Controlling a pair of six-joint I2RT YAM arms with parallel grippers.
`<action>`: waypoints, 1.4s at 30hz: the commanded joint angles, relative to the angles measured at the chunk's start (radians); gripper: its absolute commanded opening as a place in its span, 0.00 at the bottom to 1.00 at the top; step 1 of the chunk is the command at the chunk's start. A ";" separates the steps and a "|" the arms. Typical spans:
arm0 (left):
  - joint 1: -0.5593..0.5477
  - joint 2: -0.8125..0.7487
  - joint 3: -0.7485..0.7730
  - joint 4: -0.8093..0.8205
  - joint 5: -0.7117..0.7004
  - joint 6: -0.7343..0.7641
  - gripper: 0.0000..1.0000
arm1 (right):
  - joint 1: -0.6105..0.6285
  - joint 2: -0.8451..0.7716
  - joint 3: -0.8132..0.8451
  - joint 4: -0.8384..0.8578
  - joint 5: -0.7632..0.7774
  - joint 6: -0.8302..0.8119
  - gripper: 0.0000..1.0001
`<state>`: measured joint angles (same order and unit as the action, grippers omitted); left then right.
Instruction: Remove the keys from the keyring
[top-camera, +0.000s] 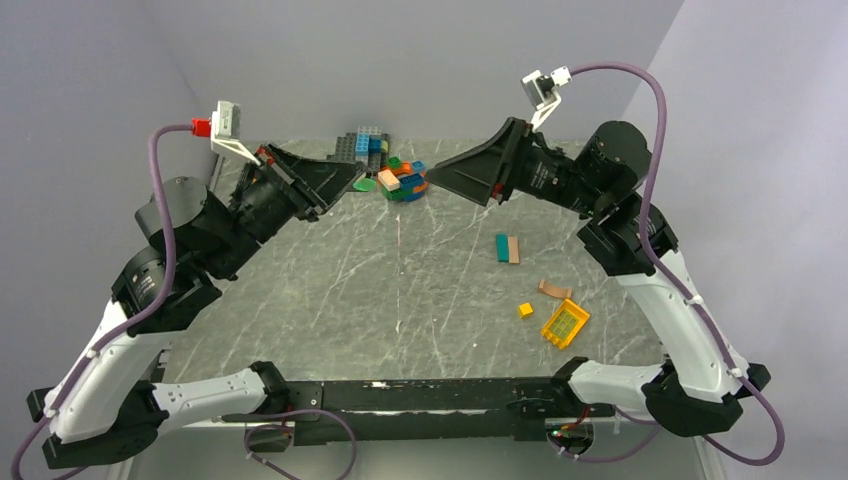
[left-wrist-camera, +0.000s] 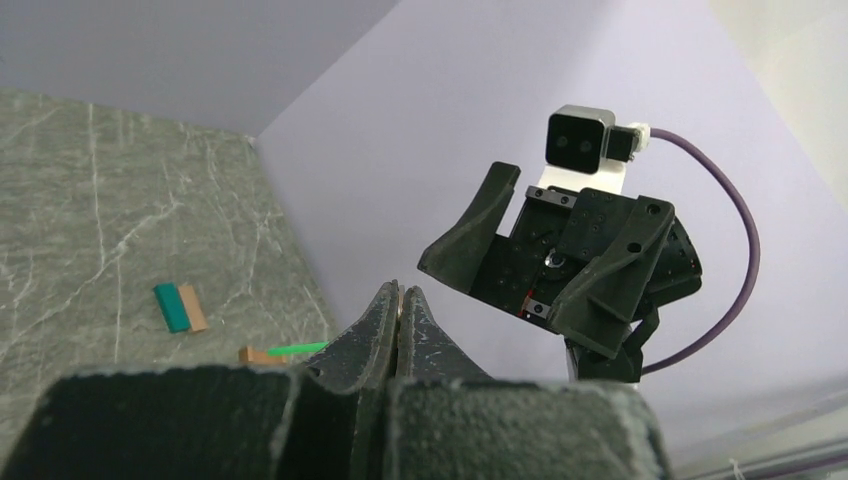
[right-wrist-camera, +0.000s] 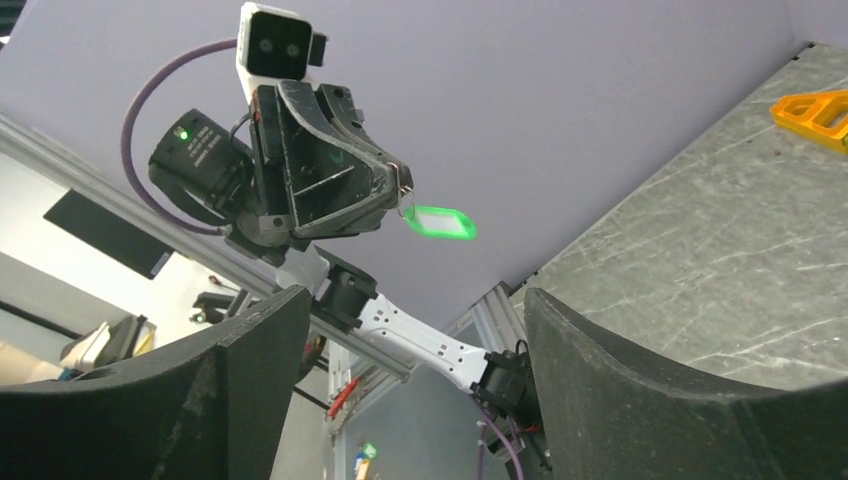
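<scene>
Holding the keyring (right-wrist-camera: 403, 197) pinched in the left fingers (left-wrist-camera: 375, 330), steer the spread right fingers (right-wrist-camera: 620, 400) squarely onto the green tag (right-wrist-camera: 440, 222), mid-frame.

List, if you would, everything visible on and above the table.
keyring: one, small metal ring with a green tag, hanging from the left gripper's tips; no keys discernible
block pile: one, mixed colours, far middle of table
teal and tan blocks: two, side by side, right of centre
tan piece: one, nearer right
small yellow block: one, near right
grid piece: one, orange-yellow, beside the small yellow block
table: one, grey marbled
left gripper: black, raised, shut
right gripper: black, raised, open, facing the left one
</scene>
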<state>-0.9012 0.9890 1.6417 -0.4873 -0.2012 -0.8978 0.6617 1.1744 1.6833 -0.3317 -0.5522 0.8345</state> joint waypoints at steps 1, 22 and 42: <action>-0.003 -0.037 -0.029 -0.001 -0.088 -0.077 0.00 | 0.001 0.013 0.034 0.061 -0.016 0.036 0.79; 0.047 0.044 0.089 -0.172 0.011 -0.361 0.00 | 0.015 0.113 0.077 0.036 -0.044 0.090 0.60; 0.085 0.152 0.127 -0.177 0.259 -0.431 0.00 | 0.013 0.159 0.182 -0.210 -0.174 -0.128 0.51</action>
<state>-0.8192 1.1641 1.7508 -0.6865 0.0338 -1.2800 0.6739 1.3552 1.8576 -0.5373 -0.6930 0.7315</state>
